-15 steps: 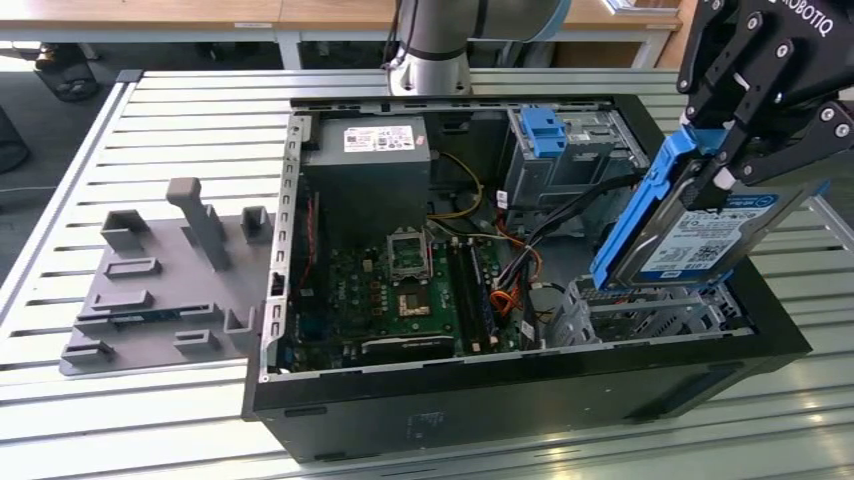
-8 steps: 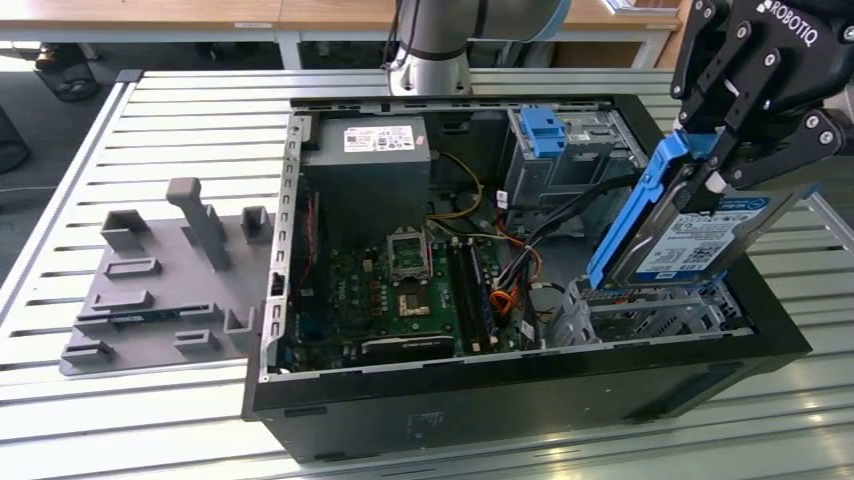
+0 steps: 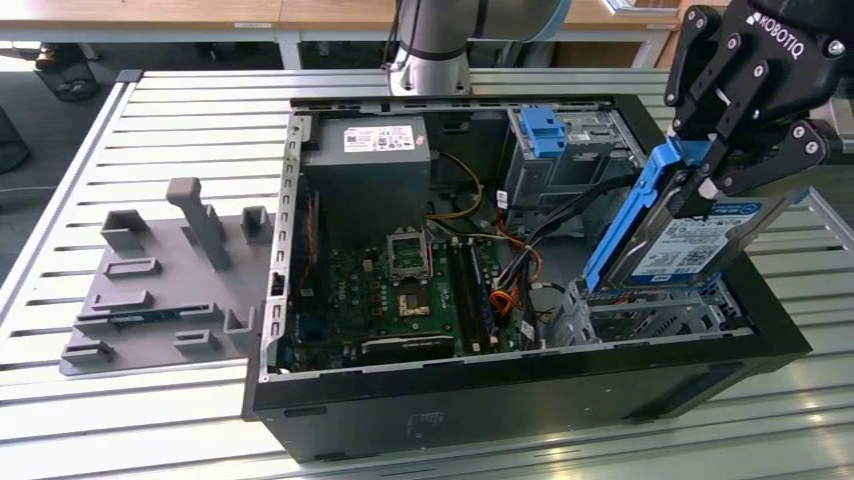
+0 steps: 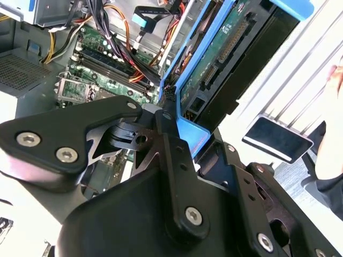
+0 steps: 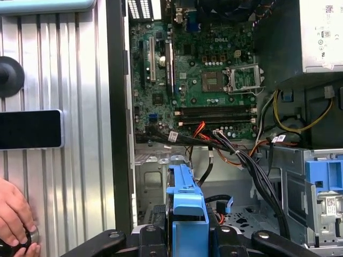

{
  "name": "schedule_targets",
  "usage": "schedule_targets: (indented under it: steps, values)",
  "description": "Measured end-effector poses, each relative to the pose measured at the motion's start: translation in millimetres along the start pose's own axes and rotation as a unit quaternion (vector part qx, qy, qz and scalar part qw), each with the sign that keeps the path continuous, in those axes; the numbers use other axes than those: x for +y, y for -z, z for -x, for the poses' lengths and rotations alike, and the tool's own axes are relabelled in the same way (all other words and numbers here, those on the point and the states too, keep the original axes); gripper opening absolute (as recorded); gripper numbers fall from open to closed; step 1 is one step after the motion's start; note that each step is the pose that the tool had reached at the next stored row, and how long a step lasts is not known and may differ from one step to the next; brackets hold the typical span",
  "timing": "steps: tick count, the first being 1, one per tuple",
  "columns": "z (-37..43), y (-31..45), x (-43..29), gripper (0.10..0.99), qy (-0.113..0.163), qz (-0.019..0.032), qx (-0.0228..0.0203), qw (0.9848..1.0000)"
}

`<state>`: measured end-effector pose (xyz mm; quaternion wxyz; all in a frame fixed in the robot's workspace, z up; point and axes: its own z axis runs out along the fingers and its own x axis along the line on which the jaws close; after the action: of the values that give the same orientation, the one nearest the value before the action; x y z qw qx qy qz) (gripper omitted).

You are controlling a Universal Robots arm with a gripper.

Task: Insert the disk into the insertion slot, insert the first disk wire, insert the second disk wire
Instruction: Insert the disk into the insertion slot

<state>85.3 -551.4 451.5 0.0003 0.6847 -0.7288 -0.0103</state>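
Observation:
In the exterior view my gripper (image 3: pixel 722 172) is shut on the disk (image 3: pixel 687 245), a silver drive with a white label in a blue carrier. The disk stands steeply tilted, its lower end resting in the mouth of the insertion slot (image 3: pixel 661 318), the low perforated grey cage at the case's front corner on the exterior view's right. The second wrist view shows the disk's green circuit side (image 4: pixel 217 56) and its blue carrier (image 4: pixel 191 135) between my black fingers (image 4: pixel 161 126). In the first wrist view the blue carrier (image 5: pixel 185 201) rises from my gripper (image 5: pixel 187 241). A bundle of black and orange wires (image 3: pixel 527 265) lies beside the cage.
The open computer case (image 3: pixel 534 390) holds a motherboard (image 3: pixel 400 290), a power supply (image 3: pixel 367 150) and a taller grey bay with a blue latch (image 3: pixel 545 130). A grey fixture plate (image 3: pixel 167 290) lies on the exterior view's left. A person's hand (image 5: pixel 13 217) rests near a black flat device (image 5: pixel 29 128).

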Motion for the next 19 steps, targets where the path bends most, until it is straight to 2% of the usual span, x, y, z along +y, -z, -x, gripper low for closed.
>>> schedule_targets:
  steps: [19]
  values:
    - [0.5, -10.7, -0.1, 0.365, 0.007, 0.0001, -0.0001, 1.0000]
